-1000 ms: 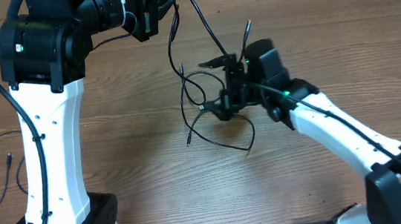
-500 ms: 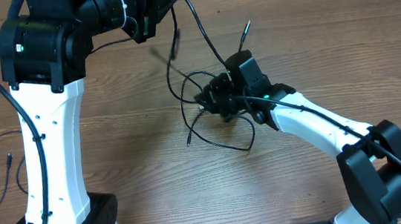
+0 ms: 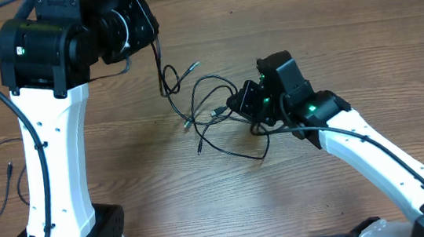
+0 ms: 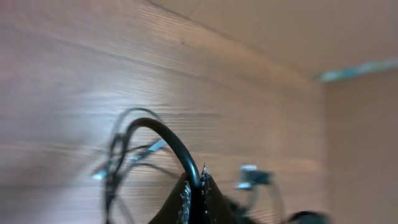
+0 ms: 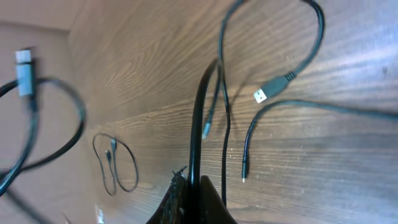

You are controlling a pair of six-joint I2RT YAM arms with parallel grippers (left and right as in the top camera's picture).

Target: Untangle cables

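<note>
Clamped tight on one thin strand apiece: left gripper (image 4: pixel 196 191), right gripper (image 5: pixel 191 186). Tangled cables (image 3: pixel 215 112) just left of right gripper, strung up-left toward the farther left gripper.

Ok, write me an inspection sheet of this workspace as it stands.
Surface: wooden table, grain showing.
Job's things: tangled cables mid-table; one separate cable looped at the left edge.
Clutter: nothing seen.
Pincers: left pincer shut on one strand of the tangle; right pincer shut on another.
Cables: thick arm cable runs along the right arm.
Surroundings: plain beige background beyond the table edge, blurred.
</note>
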